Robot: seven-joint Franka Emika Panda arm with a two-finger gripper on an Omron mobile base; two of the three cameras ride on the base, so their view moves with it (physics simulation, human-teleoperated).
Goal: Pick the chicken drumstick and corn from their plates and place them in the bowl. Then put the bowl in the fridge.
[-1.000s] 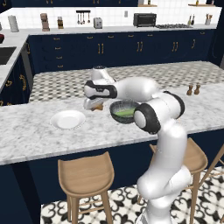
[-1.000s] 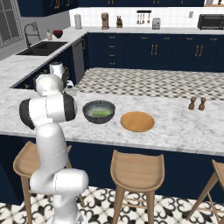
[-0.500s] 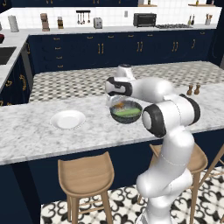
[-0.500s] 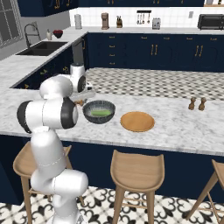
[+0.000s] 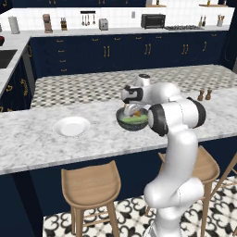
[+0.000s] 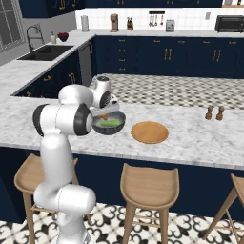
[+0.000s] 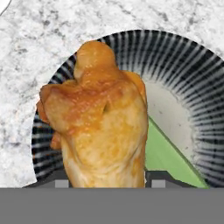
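The chicken drumstick is hanging clamped between the fingers, whose dark tips are showing at either side of its lower end in the hand view, and it is hovering directly over the bowl. In the left base view the gripper is sitting just above the bowl with the golden-brown drumstick poking down toward the rim, and in the right base view the same piece is showing above the bowl. The corn is already lying inside, a green strip against the lighter inside wall, so I am judging the step in hand to be the release of the drumstick into the bowl. To do it well, the hand is probably best lowered a little so the meat is dropping from just above the corn rather than from height, and kept over the bowl's middle, since the drumstick is looking to sit toward one side of the rim in the hand view and could tip out onto the marble worktop. The fingers should be spreading fully before lifting straight up. The white plate is lying to the left of the bowl, well apart, and the wooden plate is lying just to its right.
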